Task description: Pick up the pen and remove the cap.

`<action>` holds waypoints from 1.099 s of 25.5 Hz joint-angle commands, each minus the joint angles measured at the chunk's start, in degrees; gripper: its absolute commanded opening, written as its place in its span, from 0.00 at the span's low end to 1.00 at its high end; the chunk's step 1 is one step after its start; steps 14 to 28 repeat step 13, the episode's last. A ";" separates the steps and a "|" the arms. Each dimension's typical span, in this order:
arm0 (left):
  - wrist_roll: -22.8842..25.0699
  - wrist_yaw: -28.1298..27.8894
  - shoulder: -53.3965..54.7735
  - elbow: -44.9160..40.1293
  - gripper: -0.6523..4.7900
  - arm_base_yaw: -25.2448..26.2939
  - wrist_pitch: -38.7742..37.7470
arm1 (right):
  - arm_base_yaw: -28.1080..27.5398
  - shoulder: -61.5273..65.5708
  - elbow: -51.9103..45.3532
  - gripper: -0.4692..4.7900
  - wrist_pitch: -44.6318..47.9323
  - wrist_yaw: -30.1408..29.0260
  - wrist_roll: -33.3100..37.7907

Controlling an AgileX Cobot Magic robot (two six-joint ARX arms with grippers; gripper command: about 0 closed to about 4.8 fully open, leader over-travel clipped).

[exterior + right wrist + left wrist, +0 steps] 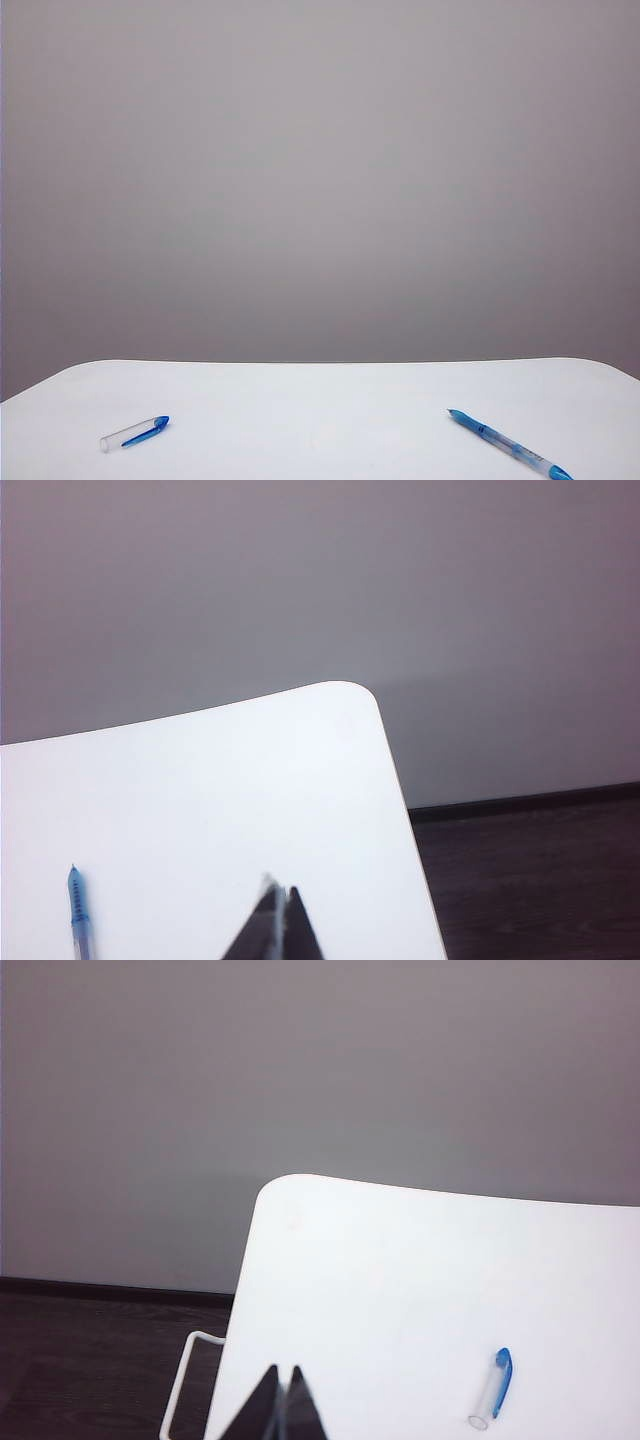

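Nearest the exterior camera, the pen (510,445) lies uncapped on the right side of the white tabletop (320,400), its blue tip pointing toward the middle. Well apart from it, on the left side, lies the cap (134,433), flat, blue rounded end toward the centre. Beyond the tabletop's rounded far corners stands a plain grey wall, with dark flooring below in the wrist views. No arm shows in the exterior view. Seen from its wrist camera, the left pincer (283,1405) is clenched on nothing, near the tabletop's left edge, the cap off to one side. Likewise the right pincer (278,920) is clenched and empty, the pen's tip (77,890) beside it.
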 commanded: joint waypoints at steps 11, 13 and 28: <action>0.20 -0.02 0.02 0.04 0.14 0.00 -0.55 | -0.04 -0.04 -0.35 0.09 0.31 -0.55 -0.39; 0.20 -0.04 0.02 0.04 0.14 0.00 -0.55 | -0.04 -0.04 -0.35 0.09 0.31 -0.57 -0.39; 0.20 -0.04 0.02 0.04 0.14 0.00 -0.55 | -0.04 -0.04 -0.35 0.09 0.31 -0.57 -0.39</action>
